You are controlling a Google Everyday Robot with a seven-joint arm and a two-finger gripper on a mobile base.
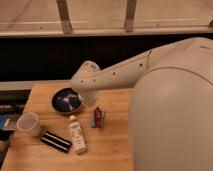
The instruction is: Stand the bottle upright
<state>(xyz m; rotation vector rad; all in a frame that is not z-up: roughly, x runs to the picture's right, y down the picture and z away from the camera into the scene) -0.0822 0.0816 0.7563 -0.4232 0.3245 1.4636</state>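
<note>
The bottle [76, 134] is a slim cream-white plastic bottle with a white cap and a pale label. It lies on its side on the wooden table [110, 150], cap pointing away from me, left of centre. My gripper [79, 96] is at the end of the white arm that reaches in from the right. It hovers over the right edge of a dark round dish [65, 101], a short way behind the bottle and not touching it.
A white round cup [28, 124] stands upright at the left of the table. A black flat bar [55, 142] lies left of the bottle. A small red-brown object [98, 116] sits right of the bottle's cap. My arm's large white shell [172, 115] hides the table's right side.
</note>
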